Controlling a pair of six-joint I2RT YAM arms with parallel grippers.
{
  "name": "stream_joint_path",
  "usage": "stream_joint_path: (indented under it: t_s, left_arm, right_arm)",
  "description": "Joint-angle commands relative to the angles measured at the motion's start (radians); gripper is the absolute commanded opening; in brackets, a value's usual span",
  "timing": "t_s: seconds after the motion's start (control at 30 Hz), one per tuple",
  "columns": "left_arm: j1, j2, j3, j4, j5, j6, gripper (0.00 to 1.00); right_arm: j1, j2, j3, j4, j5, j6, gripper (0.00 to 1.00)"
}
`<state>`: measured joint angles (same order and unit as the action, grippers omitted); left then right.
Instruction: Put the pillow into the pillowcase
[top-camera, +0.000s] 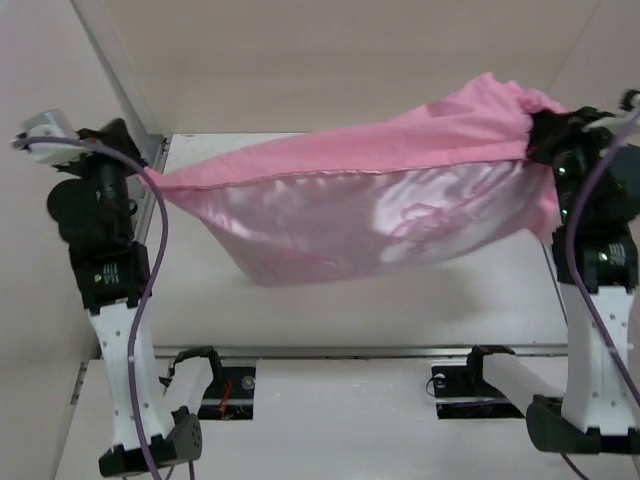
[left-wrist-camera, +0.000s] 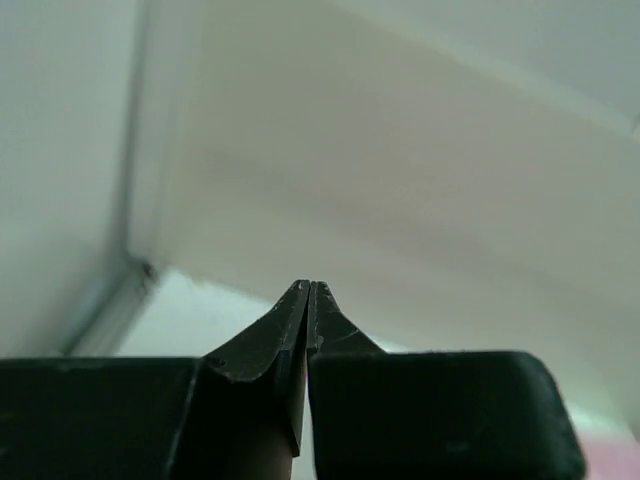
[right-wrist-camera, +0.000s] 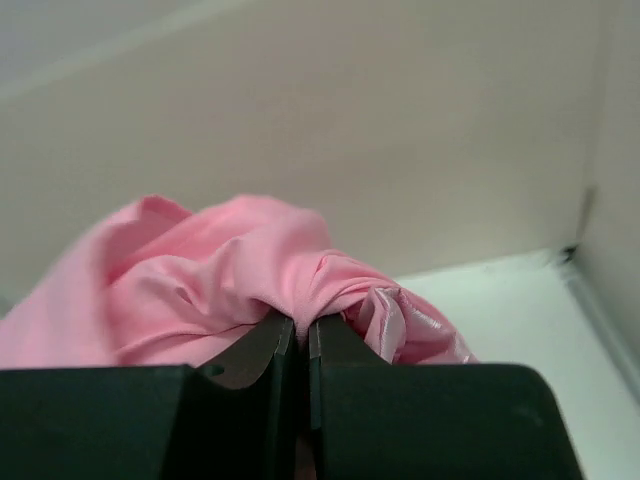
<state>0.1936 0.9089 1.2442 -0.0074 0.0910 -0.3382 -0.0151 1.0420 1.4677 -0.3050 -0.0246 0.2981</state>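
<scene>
The pink satin pillowcase (top-camera: 380, 215) hangs stretched in the air between both arms and sags in the middle above the white table (top-camera: 400, 310). My left gripper (top-camera: 145, 178) holds its left end; in the left wrist view that gripper (left-wrist-camera: 308, 285) is pressed shut with no cloth at the tips, only a sliver of pink pillowcase (left-wrist-camera: 620, 462) at the lower right. My right gripper (top-camera: 535, 130) is shut on the bunched right end, and pillowcase fabric (right-wrist-camera: 200, 270) wells up from between its jaws (right-wrist-camera: 303, 322). The white pillow is hidden or out of view.
Beige walls enclose the table on the left, back and right, with a corner post (top-camera: 150, 150) beside the left arm. A metal rail (top-camera: 350, 352) runs along the table's near edge between the two arm bases.
</scene>
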Motion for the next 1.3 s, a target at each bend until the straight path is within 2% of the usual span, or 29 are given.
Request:
stream_joint_path:
  t_s: [0.0,0.03,0.13,0.23,0.3,0.33,0.37,0.4,0.43,0.47,0.5,0.53,0.57,0.6,0.63,0.67,0.7,0.73,0.77,0.8,0.83,0.9,1.03,1.1,1.17,1.2,1.27]
  left_arm:
    - [0.018,-0.024,0.167,-0.031,-0.220,0.094,0.00]
    - [0.018,-0.010,0.237,-0.046,-0.196,0.122,0.00]
    - [0.018,0.042,0.293,-0.046,-0.171,0.122,0.00]
    - [0.018,0.152,0.302,-0.046,-0.162,0.081,0.00]
    - [0.018,0.270,0.279,-0.046,-0.102,0.048,0.00]
    - [0.018,0.310,0.262,-0.046,-0.030,0.021,0.00]
    - [0.018,0.350,0.253,-0.046,0.005,0.010,0.00]
    - [0.018,0.420,0.233,-0.030,0.044,0.010,0.00]
    - [0.018,0.450,0.221,0.003,0.102,-0.008,0.00]
    - [0.018,0.476,0.212,0.021,0.128,-0.021,0.00]
    - [0.018,0.499,0.212,0.032,0.148,-0.037,0.00]
    - [0.007,0.537,0.212,0.043,0.164,-0.038,0.00]
    - [0.007,0.550,0.212,0.043,0.174,-0.038,0.00]
    - [-0.002,0.568,0.227,0.043,0.174,-0.038,0.07]
    - [-0.002,0.568,0.227,0.043,0.174,-0.038,0.21]
    - [-0.002,0.568,0.227,0.034,0.174,-0.038,0.39]
    - [-0.002,0.568,0.227,0.034,0.174,-0.038,0.53]
    - [-0.002,0.568,0.227,0.034,0.174,-0.029,0.64]
    - [-0.014,0.559,0.227,0.034,0.185,-0.003,0.81]
    - [-0.014,0.545,0.213,0.034,0.185,0.007,0.88]
    - [-0.023,0.545,0.204,0.034,0.185,0.017,0.89]
    - [-0.036,0.519,0.160,0.034,0.232,0.040,1.00]
    - [-0.121,0.473,0.075,0.023,0.256,0.079,1.00]
    - [-0.164,0.458,0.016,0.023,0.245,0.079,1.00]
    - [-0.230,0.447,-0.020,0.014,0.245,0.093,1.00]
    - [-0.252,0.447,-0.043,0.001,0.245,0.093,1.00]
    - [-0.316,0.427,-0.052,-0.019,0.208,0.093,1.00]
  right_arm:
    - [-0.028,-0.049,0.101,-0.009,0.367,-0.053,0.00]
    - [-0.028,-0.059,0.135,-0.009,0.351,-0.053,0.00]
    - [-0.028,-0.016,0.215,-0.069,0.342,-0.042,0.00]
    - [-0.028,0.159,0.276,-0.181,0.313,0.008,0.00]
    - [-0.028,0.349,0.308,-0.242,0.182,0.029,0.00]
    - [-0.017,0.427,0.337,-0.265,0.044,0.041,0.00]
    - [-0.017,0.508,0.420,-0.276,-0.024,0.041,0.00]
    - [-0.007,0.693,0.483,-0.276,-0.076,0.029,0.00]
    - [0.004,0.795,0.570,-0.331,-0.115,0.018,0.00]
    - [0.048,0.902,0.844,-0.392,-0.173,0.001,0.00]
    - [0.082,1.009,0.996,-0.445,-0.193,-0.019,0.00]
    - [0.119,1.205,1.140,-0.512,-0.211,-0.068,0.15]
    - [0.151,1.286,1.266,-0.529,-0.233,-0.077,0.50]
    - [0.193,1.363,1.415,-0.543,-0.233,-0.077,1.00]
    - [0.202,1.353,1.416,-0.543,-0.233,-0.065,1.00]
    - [0.202,1.316,1.369,-0.505,-0.221,-0.048,1.00]
    - [0.202,1.257,1.161,-0.447,-0.180,-0.048,1.00]
    - [0.202,1.180,1.029,-0.371,-0.155,-0.048,1.00]
    - [0.202,1.017,0.910,-0.229,-0.131,-0.048,1.00]
    - [0.202,0.944,0.810,-0.183,-0.103,-0.048,1.00]
    - [0.202,0.882,0.681,-0.159,-0.045,-0.048,1.00]
    - [0.202,0.764,0.617,-0.178,0.017,-0.048,1.00]
    - [0.161,0.661,0.505,-0.319,0.136,0.033,1.00]
    - [0.127,0.597,0.366,-0.356,0.193,0.120,1.00]
    - [0.060,0.551,0.248,-0.367,0.164,0.173,1.00]
    - [0.038,0.527,0.124,-0.367,0.135,0.196,1.00]
    - [0.024,0.481,0.016,-0.367,0.091,0.207,1.00]
